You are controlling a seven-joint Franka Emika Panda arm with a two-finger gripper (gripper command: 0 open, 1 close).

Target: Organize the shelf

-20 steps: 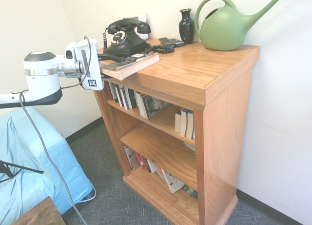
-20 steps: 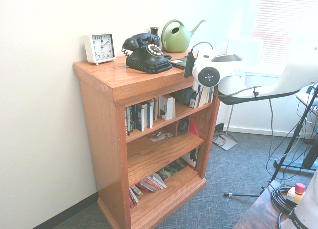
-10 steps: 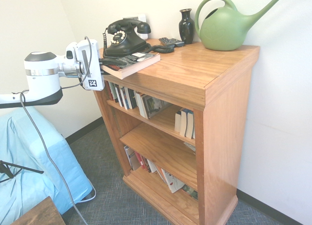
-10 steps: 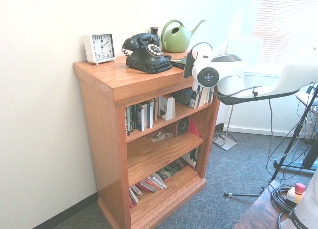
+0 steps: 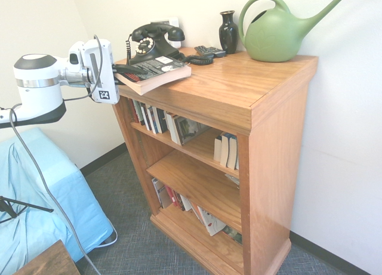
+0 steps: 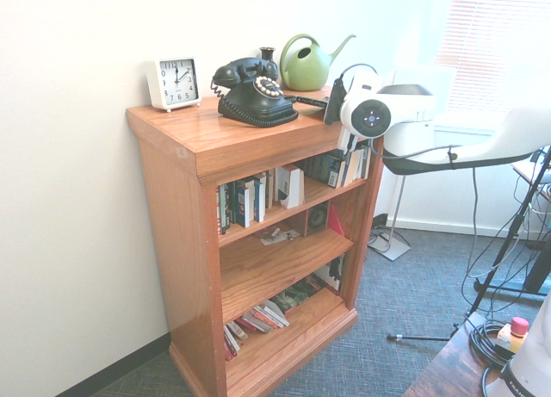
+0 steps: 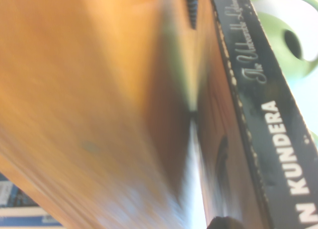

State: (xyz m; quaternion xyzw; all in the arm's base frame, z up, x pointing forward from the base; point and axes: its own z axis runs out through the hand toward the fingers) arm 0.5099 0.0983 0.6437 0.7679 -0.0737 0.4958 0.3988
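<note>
And the claw [image 5: 132, 68] has just closed in, the arm drawing back a little from the black telephone [image 5: 153, 46], and the paperback [image 5: 156, 75] comes with it: its cover now tips further into sight in the first exterior view, where a moment ago it lay flatter. The claw looks narrow, clamped on the paperback's near end, just in front of the telephone. For the organizing, that seems to mean one loose book is in hand and can leave the top, though the grip sits at one end and the book may swing or droop. The bookcase [image 5: 277, 167] itself hasn't budged; it stands directly beneath the telephone, back towards the wall behind it. It is upright, its long axis running straight up and down, its open front facing out on the side of the telephone where the paperback is, the side the arm works from. The next move probably calls for bringing the book clear of the top's front edge, below the telephone, then lowering it towards one of the open tiers.
</note>
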